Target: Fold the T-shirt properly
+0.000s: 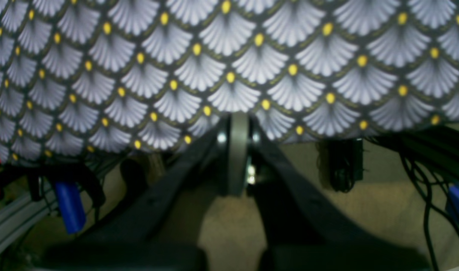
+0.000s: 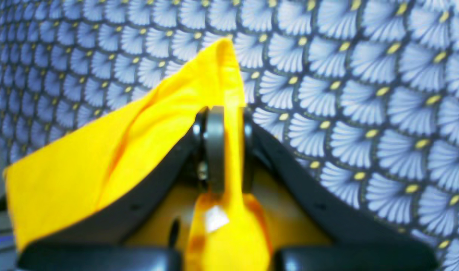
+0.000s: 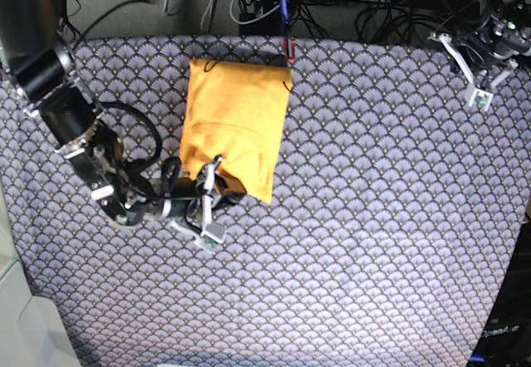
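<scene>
A yellow-orange T-shirt (image 3: 235, 126), folded into a tall rectangle, lay on the patterned tablecloth (image 3: 373, 217) toward its far left. The right gripper (image 3: 212, 194) pinched the shirt's near edge. The left gripper (image 3: 479, 68), jaws pressed together and empty, hovered at the far right corner.

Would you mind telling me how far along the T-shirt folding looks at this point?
Mostly done: the T-shirt already lies as a narrow folded rectangle on the patterned tablecloth, sleeves tucked out of sight. In hand: the right gripper is shut on the near hem. The left gripper is shut, off at the far table edge, holding nothing. Probably left: folding that hem up toward the collar end, then letting go.
</scene>
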You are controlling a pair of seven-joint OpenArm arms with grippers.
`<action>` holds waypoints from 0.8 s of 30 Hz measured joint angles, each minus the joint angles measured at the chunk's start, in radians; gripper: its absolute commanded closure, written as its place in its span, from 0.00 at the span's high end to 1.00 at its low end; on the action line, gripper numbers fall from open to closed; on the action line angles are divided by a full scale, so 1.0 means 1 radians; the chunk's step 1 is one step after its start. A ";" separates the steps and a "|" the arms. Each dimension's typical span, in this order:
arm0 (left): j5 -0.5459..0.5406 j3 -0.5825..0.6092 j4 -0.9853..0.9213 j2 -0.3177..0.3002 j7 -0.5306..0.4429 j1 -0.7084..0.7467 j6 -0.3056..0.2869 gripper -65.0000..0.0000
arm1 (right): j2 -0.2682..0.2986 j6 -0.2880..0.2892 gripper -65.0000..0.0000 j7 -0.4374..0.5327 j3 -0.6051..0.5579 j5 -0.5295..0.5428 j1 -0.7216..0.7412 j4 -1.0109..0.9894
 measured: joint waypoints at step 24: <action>0.287 -0.315 0.048 0.131 -0.098 0.052 -0.001 0.00 | 0.417 0.010 0.07 -0.117 0.743 0.007 -0.820 0.811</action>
